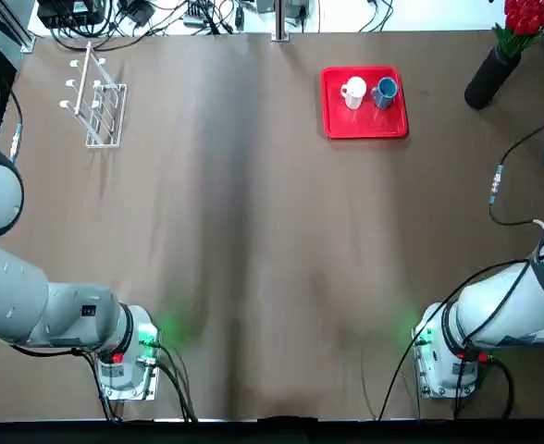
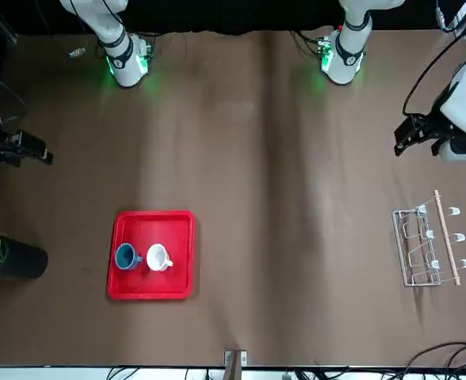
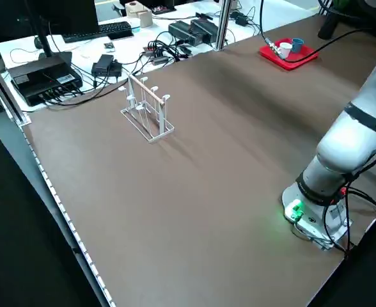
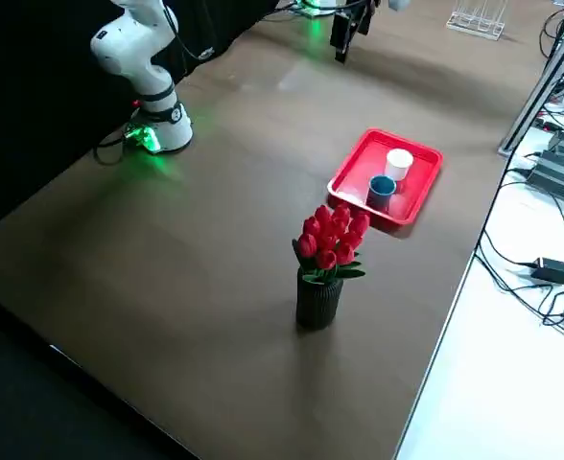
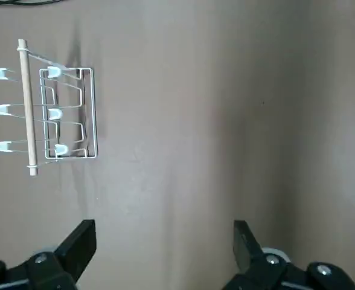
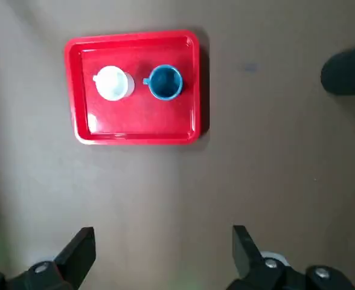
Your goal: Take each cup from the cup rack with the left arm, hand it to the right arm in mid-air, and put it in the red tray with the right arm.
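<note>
Front view: seeing blue cup point(image 2: 126, 256) and white cup point(image 2: 158, 258) sitting in red tray point(image 2: 151, 293), toward four o'clock from nearer, empty, spread right gripper point(image 6: 164, 235); left gripper point(image 5: 165, 231), also spread, idling near cup rack point(image 2: 409, 247).

The white cup point(image 6: 114, 83) and blue cup point(image 6: 165, 83) sit side by side in the red tray point(image 6: 135, 125).

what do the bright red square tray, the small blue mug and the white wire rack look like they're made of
The bright red tray looks like glossy plastic, from its sharp highlight. The small blue mug could be glazed ceramic or enamel, judging by its smooth sheen. The white rack seems coated metal wire: thin, bent rods.
</note>
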Controlling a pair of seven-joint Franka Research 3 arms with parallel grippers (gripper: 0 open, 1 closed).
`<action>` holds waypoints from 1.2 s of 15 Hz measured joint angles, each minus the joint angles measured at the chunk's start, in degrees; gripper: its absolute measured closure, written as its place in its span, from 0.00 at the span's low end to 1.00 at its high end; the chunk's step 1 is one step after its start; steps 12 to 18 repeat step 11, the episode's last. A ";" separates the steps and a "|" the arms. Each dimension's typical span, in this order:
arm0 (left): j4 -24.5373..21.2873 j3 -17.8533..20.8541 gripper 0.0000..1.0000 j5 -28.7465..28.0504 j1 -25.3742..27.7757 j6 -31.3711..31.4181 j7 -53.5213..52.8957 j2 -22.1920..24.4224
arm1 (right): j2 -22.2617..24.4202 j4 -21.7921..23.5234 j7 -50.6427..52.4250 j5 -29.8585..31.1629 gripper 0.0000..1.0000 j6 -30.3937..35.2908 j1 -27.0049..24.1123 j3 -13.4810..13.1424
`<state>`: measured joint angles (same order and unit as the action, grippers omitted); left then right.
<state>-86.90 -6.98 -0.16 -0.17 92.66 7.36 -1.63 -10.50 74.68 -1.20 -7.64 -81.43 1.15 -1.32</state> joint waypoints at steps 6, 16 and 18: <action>0.72 0.37 0.00 0.00 0.13 0.00 -0.02 0.00 | 7.54 9.44 -0.42 2.41 0.00 -4.78 3.07 -2.94; 1.00 0.37 0.00 0.00 0.12 0.00 -0.02 0.00 | 7.88 9.37 -0.42 4.77 0.00 -5.45 3.05 -3.56; 1.00 0.37 0.00 0.00 0.12 0.00 -0.02 0.00 | 7.88 9.37 -0.42 4.77 0.00 -5.45 3.05 -3.56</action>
